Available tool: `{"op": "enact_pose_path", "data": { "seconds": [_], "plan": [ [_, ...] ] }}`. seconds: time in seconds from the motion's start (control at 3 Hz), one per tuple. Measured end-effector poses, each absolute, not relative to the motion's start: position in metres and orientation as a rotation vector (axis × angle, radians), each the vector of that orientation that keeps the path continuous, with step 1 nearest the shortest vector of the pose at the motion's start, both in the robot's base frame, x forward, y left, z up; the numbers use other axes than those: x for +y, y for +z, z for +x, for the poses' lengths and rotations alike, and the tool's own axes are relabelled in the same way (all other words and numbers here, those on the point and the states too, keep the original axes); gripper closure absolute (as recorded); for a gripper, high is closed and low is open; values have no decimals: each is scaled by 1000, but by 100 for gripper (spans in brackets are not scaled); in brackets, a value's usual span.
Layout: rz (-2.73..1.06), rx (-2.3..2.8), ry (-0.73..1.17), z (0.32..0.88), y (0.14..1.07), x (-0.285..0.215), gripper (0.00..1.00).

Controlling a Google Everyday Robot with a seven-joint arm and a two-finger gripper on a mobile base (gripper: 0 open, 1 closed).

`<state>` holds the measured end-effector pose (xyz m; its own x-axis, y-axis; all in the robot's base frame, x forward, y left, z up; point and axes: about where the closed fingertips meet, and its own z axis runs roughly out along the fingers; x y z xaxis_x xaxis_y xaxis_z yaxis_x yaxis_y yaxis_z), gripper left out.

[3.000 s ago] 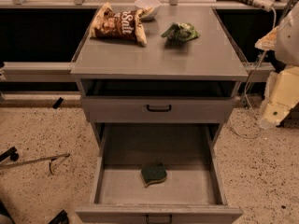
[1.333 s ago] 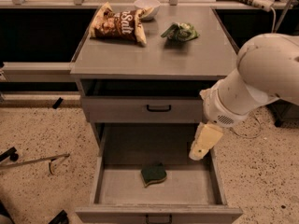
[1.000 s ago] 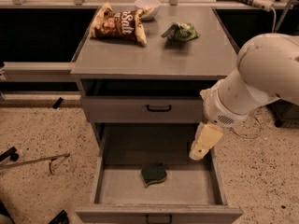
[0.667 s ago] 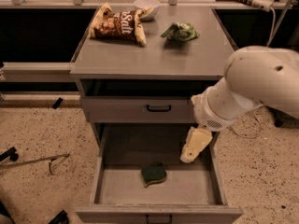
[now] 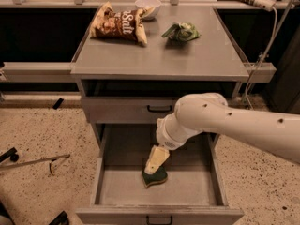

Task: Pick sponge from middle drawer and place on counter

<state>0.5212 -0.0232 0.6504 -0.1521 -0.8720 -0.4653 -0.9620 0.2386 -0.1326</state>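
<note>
chip bag (image 5: 119, 24), packet (image 5: 182, 32) on counter (image 5: 159, 62)

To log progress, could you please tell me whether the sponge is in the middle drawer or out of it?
In: the sponge lies on the floor of the middle drawer, the gripper just above it.

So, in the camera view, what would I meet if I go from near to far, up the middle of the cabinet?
Front wall of the middle drawer → sponge, with the gripper just over it inside the drawer → shallow drawer front → counter → green packet → white bowl.
</note>
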Motion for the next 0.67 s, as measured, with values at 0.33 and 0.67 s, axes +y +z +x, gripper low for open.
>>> {"op": "enact_pose_path", "data": {
  "seconds": [0.33,0.67],
  "plan": [
    [-1629,2124,302,521,570,-4,0],
    [-1629,2124,302,521,570,-4,0]
  ]
}}
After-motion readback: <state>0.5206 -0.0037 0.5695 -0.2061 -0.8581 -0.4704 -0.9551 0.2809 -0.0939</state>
